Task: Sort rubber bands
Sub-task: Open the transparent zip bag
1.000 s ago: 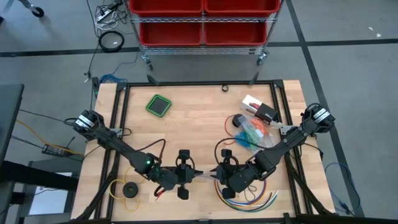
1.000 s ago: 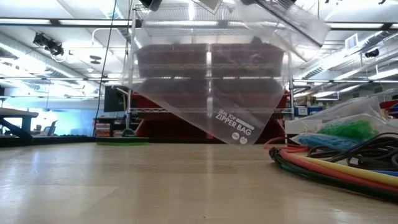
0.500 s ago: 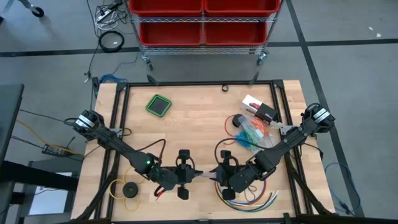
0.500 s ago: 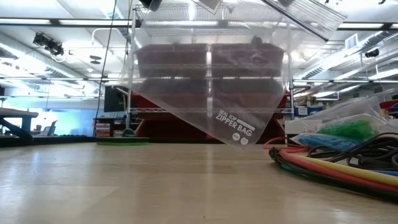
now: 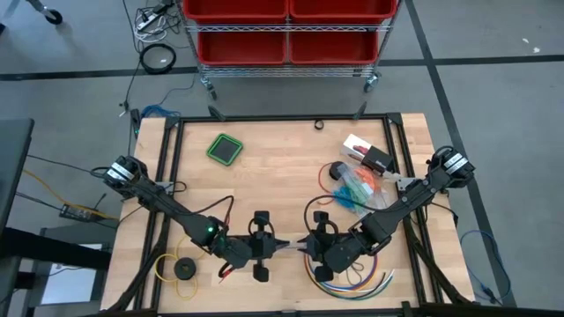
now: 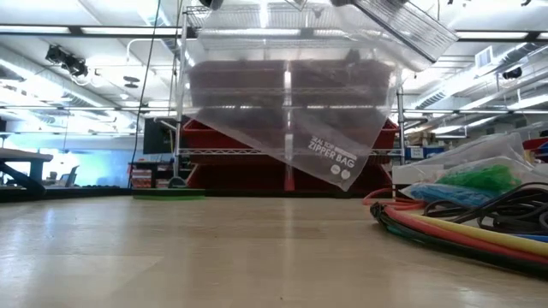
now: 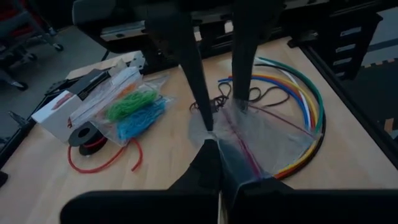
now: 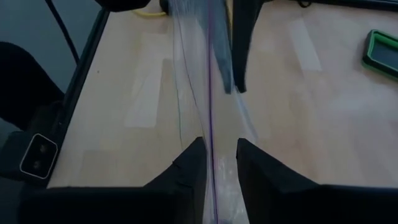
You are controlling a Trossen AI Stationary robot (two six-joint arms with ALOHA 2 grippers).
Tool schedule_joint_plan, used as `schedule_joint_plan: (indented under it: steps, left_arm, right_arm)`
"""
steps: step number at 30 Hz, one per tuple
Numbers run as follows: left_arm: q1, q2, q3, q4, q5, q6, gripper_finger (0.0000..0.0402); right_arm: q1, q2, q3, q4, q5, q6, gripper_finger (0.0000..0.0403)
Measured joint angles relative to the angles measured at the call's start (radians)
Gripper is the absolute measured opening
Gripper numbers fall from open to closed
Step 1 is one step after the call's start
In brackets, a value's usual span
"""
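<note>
Hanging clear over bare table (image 6: 171,248): zipper bag (image 6: 291,111), both edges gripped.

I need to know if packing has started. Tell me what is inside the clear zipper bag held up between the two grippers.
Nothing shows inside the zipper bag; the shelving behind is visible through it. The left gripper and right gripper cover only its edges. The bands lie in other bags on the table.

A wire shelf rack (image 5: 288,40) of red bins (image 5: 288,18) stands on grey floor (image 5: 493,79).
</note>
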Motion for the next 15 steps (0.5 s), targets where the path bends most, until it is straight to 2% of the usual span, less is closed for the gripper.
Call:
schedule_joint_plan:
  steps: [7, 15]
  left_arm:
    - [0.0, 0.0, 0.0, -0.006, 0.05, 0.0, 0.0]
    - [0.0, 0.0, 0.0, 0.005, 0.051, 0.0, 0.0]
  right_arm:
    - [0.006, 0.0, 0.0, -0.005, 0.053, -0.01, 0.0059]
    - [0.006, 0.0, 0.0, 0.004, 0.036, -0.018, 0.0043]
